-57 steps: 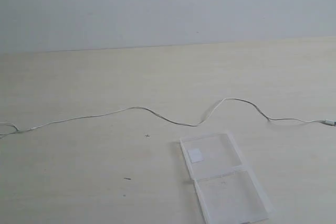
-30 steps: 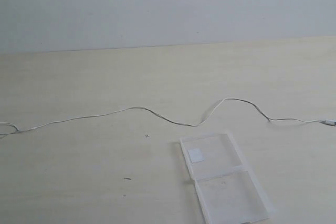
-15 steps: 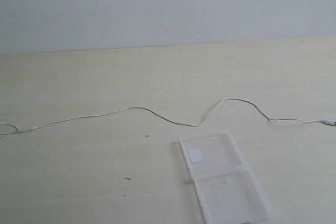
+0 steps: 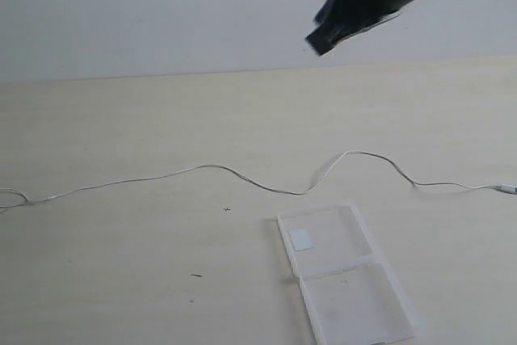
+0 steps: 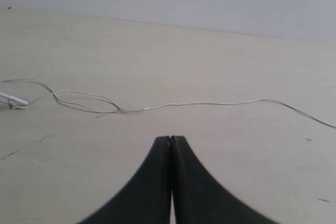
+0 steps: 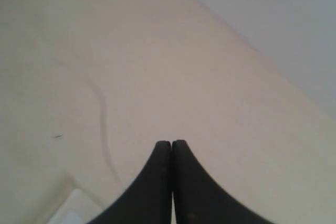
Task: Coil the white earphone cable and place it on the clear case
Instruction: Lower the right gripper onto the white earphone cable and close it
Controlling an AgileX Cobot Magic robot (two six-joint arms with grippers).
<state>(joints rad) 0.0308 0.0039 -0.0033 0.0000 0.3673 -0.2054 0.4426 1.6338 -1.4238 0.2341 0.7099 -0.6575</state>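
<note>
The white earphone cable (image 4: 218,169) lies stretched in a wavy line across the table from the left edge to the right edge, its plug end (image 4: 507,188) at the far right. In the left wrist view the cable (image 5: 199,104) runs sideways beyond my left gripper (image 5: 170,138), which is shut and empty, with an earbud (image 5: 13,99) at one end. The clear case (image 4: 346,274) lies open and flat at the front right, a white sticker (image 4: 301,238) in its far half. My right gripper (image 4: 323,41) hangs high above the table, shut and empty; its own view shows the blurred cable (image 6: 103,129).
A pale wooden table (image 4: 121,119) ends at a grey wall (image 4: 161,14) behind. Small dark specks (image 4: 196,275) mark the wood near the front. A corner of the case (image 6: 73,208) shows blurred in the right wrist view.
The right arm has come into the exterior view at the top right, high over the table. The cable and the case have not moved.
</note>
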